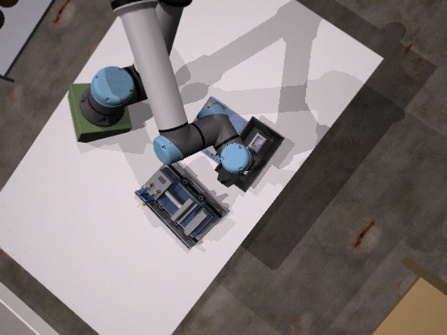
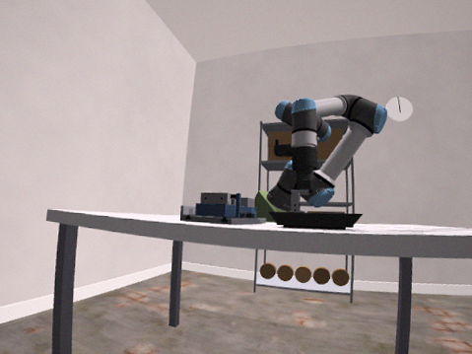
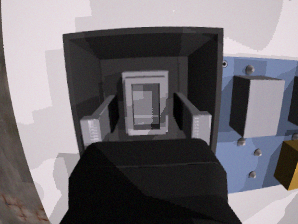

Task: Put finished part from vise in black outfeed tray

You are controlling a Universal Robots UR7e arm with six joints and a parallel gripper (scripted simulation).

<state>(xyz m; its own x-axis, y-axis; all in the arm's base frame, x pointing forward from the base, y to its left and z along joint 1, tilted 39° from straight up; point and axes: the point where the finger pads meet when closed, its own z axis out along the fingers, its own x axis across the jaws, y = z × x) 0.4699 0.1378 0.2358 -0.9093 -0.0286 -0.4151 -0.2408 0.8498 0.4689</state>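
Gripper body fills the lower part of the wrist view, black, pointing straight down into the black outfeed tray. Its fingers stand at full spread, one on each side of the finished part, with a visible gap on both sides; the claw grips nothing. The part lies flat on the tray floor, pocket facing up. Beyond the tray's right wall lies a blue plate carrying a grey block; a yellow piece shows at the frame edge.

In the top view, the wrist hangs over the tray, one pocketed block showing beside it. The vise sits near the tray on the white table, jaws parted. The arm's green base stands well apart, at the table's far side
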